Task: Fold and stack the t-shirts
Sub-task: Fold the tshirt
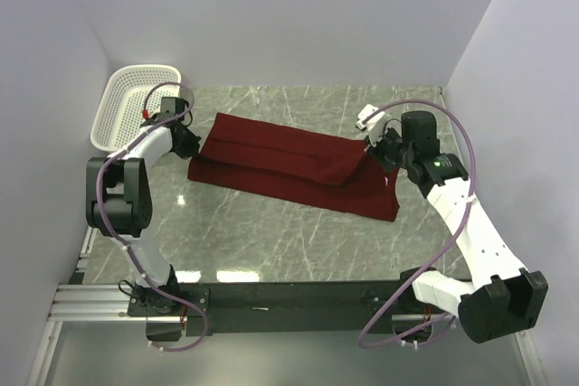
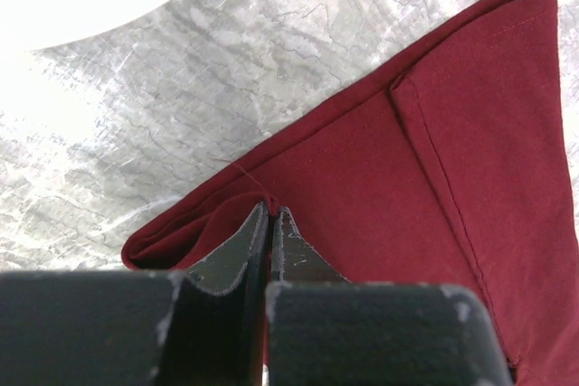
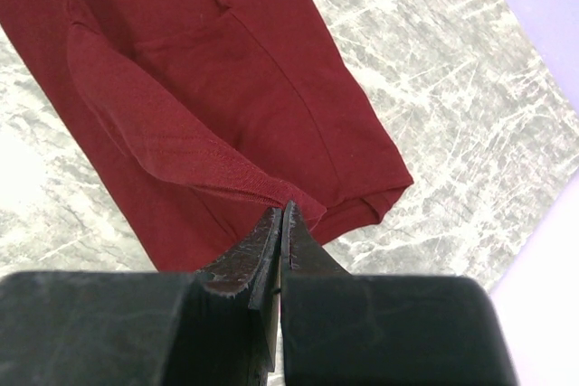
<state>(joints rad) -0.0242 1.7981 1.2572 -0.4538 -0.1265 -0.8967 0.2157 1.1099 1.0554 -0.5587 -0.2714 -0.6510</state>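
One dark red t-shirt (image 1: 289, 164) lies across the marble table as a long band, folded lengthwise, running from back left to front right. My left gripper (image 1: 192, 144) sits at the band's left end, shut on a pinch of the cloth. In the left wrist view, fabric (image 2: 407, 205) bunches right at the gripper's (image 2: 270, 212) tips. My right gripper (image 1: 378, 153) is at the right end, shut on a hemmed edge that rises off the table toward it. The right wrist view shows that hem of the t-shirt (image 3: 226, 88) caught at the gripper's (image 3: 282, 210) tips.
A white mesh basket (image 1: 127, 106) leans in the back left corner, just behind the left arm. Pale walls close in the table on the left, back and right. Bare marble (image 1: 271, 241) lies between the shirt and the arm bases.
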